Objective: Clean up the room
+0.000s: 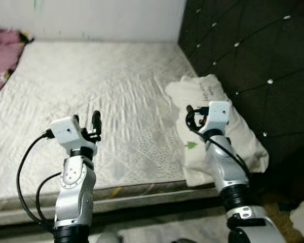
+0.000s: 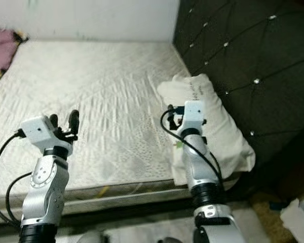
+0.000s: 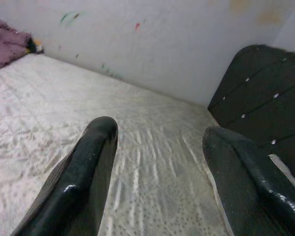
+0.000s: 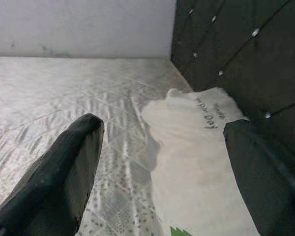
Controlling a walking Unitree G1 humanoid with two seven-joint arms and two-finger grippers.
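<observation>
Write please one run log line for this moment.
left hand: open, above mattress | right hand: open, above pillow | pillow: against headboard, untouched

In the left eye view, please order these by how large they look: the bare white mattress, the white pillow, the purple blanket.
1. Bare white mattress
2. White pillow against the dark headboard
3. Purple blanket, though the frame edge cuts it, so its full size is unsure.

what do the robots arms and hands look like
Both arms are silver metal with black joint rings. The left hand and right hand each have a white boxy wrist block and two long glossy black fingers. Black cables loop beside each arm.
</observation>
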